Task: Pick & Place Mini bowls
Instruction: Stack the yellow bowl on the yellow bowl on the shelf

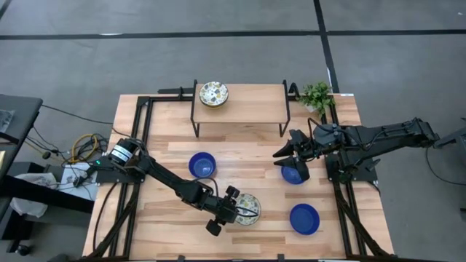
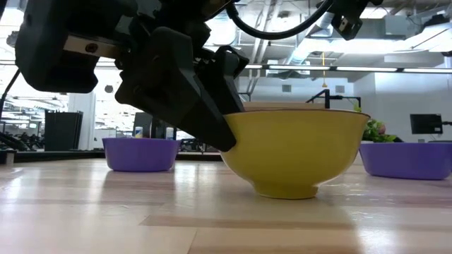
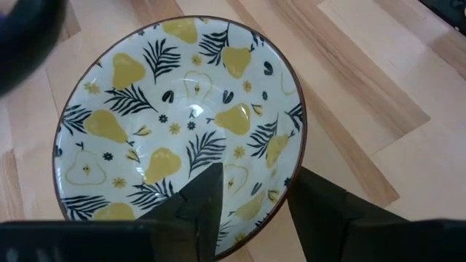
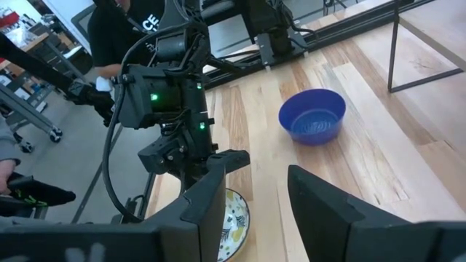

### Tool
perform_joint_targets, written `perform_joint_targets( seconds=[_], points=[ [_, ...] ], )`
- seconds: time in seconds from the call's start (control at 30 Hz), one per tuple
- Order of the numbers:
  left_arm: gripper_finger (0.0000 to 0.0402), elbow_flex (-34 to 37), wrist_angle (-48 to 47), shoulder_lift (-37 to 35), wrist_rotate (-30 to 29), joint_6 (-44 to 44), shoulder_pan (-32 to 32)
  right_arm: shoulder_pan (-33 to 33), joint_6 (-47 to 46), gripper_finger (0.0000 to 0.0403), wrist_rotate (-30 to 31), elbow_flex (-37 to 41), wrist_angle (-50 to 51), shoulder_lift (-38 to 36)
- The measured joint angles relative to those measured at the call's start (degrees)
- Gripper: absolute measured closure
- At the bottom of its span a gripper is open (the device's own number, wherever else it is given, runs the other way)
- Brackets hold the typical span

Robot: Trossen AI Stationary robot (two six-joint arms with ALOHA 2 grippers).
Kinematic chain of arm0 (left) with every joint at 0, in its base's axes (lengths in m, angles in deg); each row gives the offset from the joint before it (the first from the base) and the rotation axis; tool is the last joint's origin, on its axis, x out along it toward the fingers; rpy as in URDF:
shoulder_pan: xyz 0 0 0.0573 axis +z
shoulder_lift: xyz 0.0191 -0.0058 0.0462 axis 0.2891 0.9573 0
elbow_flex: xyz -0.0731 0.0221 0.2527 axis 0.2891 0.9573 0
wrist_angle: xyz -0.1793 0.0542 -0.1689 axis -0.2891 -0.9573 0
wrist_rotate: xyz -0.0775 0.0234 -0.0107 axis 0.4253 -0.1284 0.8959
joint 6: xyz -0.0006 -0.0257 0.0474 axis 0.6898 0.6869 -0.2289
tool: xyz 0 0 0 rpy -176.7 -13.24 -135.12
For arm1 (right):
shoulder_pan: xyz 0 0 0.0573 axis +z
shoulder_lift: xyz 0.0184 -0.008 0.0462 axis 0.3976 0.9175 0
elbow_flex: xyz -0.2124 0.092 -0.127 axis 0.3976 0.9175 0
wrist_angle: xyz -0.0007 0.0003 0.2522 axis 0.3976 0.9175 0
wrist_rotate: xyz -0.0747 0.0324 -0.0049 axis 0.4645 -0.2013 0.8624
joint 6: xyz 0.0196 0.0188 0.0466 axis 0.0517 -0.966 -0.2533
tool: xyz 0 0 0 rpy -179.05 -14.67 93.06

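Done: one pear-patterned bowl (image 1: 213,93) sits on the rack (image 1: 240,95).
Left gripper (image 1: 234,206): fingers straddle second pear-patterned bowl's (image 3: 178,120) rim, unlifted.
Right gripper (image 1: 293,154): fingers open, empty.
Left: three blue bowls (image 1: 202,164).

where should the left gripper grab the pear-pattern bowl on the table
By the rim, from above, as the left gripper is placed now: one finger inside the pear-pattern bowl, the other outside its wall. The bowl sits upright and open, and its thin rim fits between the fingers.
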Motion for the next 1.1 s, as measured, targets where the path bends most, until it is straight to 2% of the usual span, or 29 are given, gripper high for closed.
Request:
perform_joint_targets(
  seconds=[0.5, 0.7, 1.1],
  points=[
    [0.0257, 0.0, 0.08, 0.0, 0.02, 0.41, 0.0, 0.0, 0.04, 0.0261, 0.0, 0.0, 0.02, 0.0],
    [0.0258, 0.0, 0.07, -0.01, 0.02, -2.55, 0.0, 0.0, 0.09, 0.0265, 0.0, 0.0, 0.0, -0.02],
    [0.0319, 0.0, 0.04, 0.18, 0.15, -5.21, -0.02, 0.0, 0.66, 0.0266, 0.0, 0.0, 0.04, 0.0]
  ],
)
